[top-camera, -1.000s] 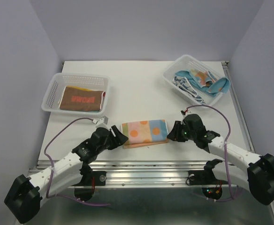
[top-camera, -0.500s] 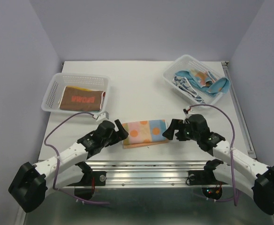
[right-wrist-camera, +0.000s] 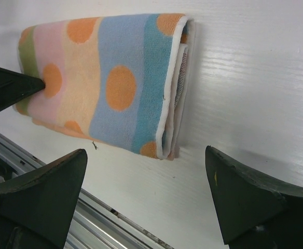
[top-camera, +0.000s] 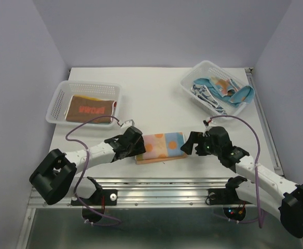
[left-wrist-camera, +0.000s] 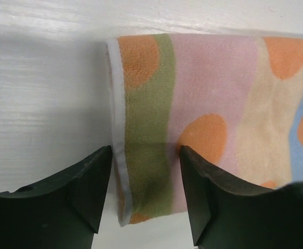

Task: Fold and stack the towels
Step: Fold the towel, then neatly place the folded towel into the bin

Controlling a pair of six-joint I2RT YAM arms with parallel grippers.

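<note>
- Lavender walls [top-camera: 156, 31] close in a white table [top-camera: 156, 93]; a metal rail [top-camera: 162, 184] runs along its near edge.
- Left end effector [top-camera: 136, 147] sits low at the left end of the folded pastel towel [top-camera: 162, 146]. In the left wrist view its fingers [left-wrist-camera: 89, 181] stand apart, with the towel's green strip and white hem between them.
- Right end effector [top-camera: 189, 145] is at the towel's right end, jaws spread wide, and its fingers [right-wrist-camera: 47, 181] are clear of the cloth.
- Pastel towel lies flat near the table's front middle, folded in layers, with orange dots on top.
- Far left: white perforated left basket [top-camera: 63, 93] holds a folded brown towel [top-camera: 89, 110] with orange-red markings.
- Far right: right basket [top-camera: 203, 66] holds loose towels [top-camera: 208, 93], blue-white patterned and teal-edged, with one draped over the rim.
</note>
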